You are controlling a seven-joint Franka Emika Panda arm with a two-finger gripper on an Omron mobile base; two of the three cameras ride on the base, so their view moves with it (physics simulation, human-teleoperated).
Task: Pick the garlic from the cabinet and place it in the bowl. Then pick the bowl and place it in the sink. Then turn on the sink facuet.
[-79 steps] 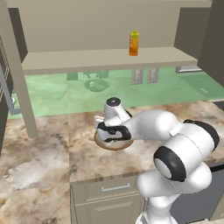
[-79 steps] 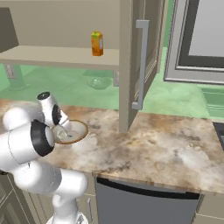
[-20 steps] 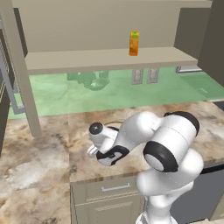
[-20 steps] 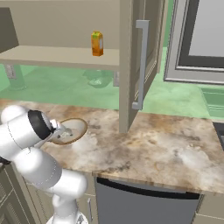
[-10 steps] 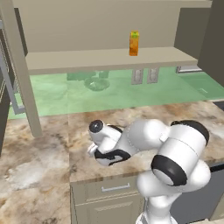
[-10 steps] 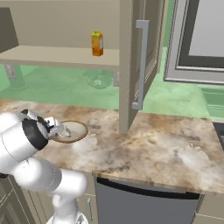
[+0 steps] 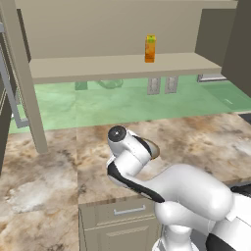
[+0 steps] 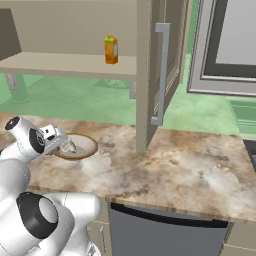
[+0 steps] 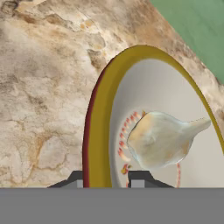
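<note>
A: Status check. The garlic [image 9: 162,139] lies inside the bowl [image 9: 101,118], on its cream-white floor. The bowl is held just off the counter [image 8: 200,170], left of the open cabinet [image 8: 148,75] door.

B: End effector [image 9: 106,180]?

A: Closed on the bowl's rim. In the hand view, one fingertip sits outside the tan wall and the other inside it. Judgement: the step in hand is picking up the bowl for the sink.

B: Notes for doing it well?

A: The grip pinches one edge only, so the bowl will want to tip about the fingers. Lift straight up and slowly, keep the rim level, and confirm it clears the counter before swinging. The garlic is loose and rounded, so any tilt could roll it out.

B: Obstacles?

A: The cabinet door, and the shelf with the orange carton [image 7: 150,48] overhead. Stay low beneath them.
</note>
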